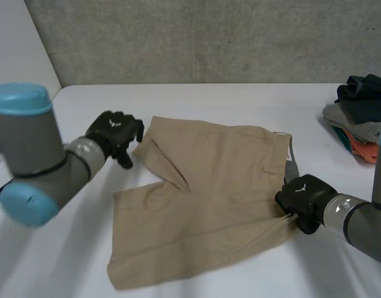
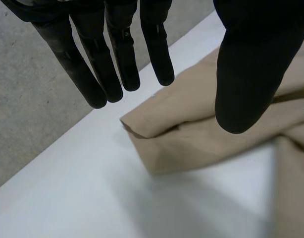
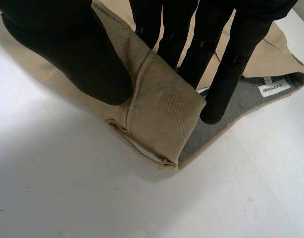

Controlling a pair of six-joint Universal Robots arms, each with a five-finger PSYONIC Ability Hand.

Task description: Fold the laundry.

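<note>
The fingers (image 3: 219, 59) of the right hand (image 1: 304, 200) lie nearly straight on the grey inner lining (image 3: 226, 126) of the shorts (image 1: 209, 192). The thumb (image 3: 73, 54) presses on the tan outer face of the turned-over waistband corner (image 3: 164, 111), so the cloth is pinched between thumb and fingers. A white label (image 3: 274, 88) sits on the lining just beside the fingertips. In the head view this hand grips the waistband corner nearest the robot's right side.

The fingers (image 2: 117, 54) of the left hand (image 1: 115, 133) are straight and slightly fanned. Its thumb (image 2: 251, 64) stands well apart from them, so the hand is wide and holds nothing. Below the gap between fingers and thumb lies a rumpled hem corner (image 2: 157, 134) of one leg, partly doubled over on itself. The fingertips do not touch the cloth. In the head view this hand sits at the far left corner of the shorts, just beside that leg's hem.

The tan shorts lie spread on the white table (image 1: 240, 99), near its middle. The waistband is toward the right arm and the two legs are toward the left arm, with the farther leg creased. A pile of clothes (image 1: 361, 118) in dark, grey and orange rests at the table's far right, well apart from the shorts. A grey concrete wall (image 1: 209, 37) stands behind the table.
</note>
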